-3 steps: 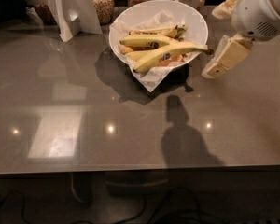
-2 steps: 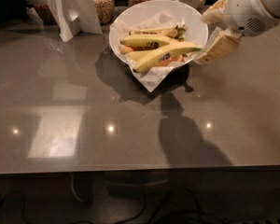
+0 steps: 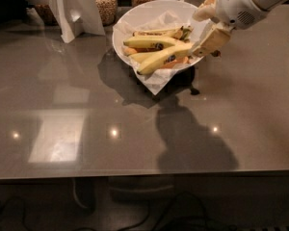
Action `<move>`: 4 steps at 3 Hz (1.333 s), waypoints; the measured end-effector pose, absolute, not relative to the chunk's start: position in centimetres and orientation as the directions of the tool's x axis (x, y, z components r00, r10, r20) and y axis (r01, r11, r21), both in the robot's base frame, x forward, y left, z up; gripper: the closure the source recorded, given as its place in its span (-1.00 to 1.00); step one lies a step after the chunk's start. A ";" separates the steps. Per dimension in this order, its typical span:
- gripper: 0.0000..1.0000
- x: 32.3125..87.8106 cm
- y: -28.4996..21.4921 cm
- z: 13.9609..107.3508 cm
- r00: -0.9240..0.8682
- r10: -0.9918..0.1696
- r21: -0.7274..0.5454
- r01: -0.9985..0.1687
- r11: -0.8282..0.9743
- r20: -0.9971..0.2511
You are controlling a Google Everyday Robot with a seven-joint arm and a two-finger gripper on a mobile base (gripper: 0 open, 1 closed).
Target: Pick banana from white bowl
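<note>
The long, gently curved yellow banana lies frontmost in the wide glossy white bowl, toward 6 o'clock. The cream two-finger gripper hovers at the bowl's 3 o'clock rim, fingers spread and empty. The banana is probably light, soft and easily bruised, so a gentle pinch mid-length looks best.

Readable text: none that I can make out.
Banana sticker: small dark oval mid-length, lettering illegible.
Shorter banana sticker: dark patch, illegible.
Hand: no legible marking; it hangs at the white bowl's right rim.
</note>
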State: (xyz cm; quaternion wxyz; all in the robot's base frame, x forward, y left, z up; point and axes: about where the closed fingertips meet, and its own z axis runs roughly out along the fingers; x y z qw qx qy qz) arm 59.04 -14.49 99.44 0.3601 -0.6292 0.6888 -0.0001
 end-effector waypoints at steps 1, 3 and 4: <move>-0.28 60.4 -13.5 98.9 0.076 -0.870 -0.448 -0.876 0.175 -0.488; -0.24 62.4 -11.8 97.3 0.127 -0.865 -0.439 -0.891 0.116 -0.486; -0.26 62.8 -11.2 96.5 0.157 -0.858 -0.435 -0.896 0.085 -0.490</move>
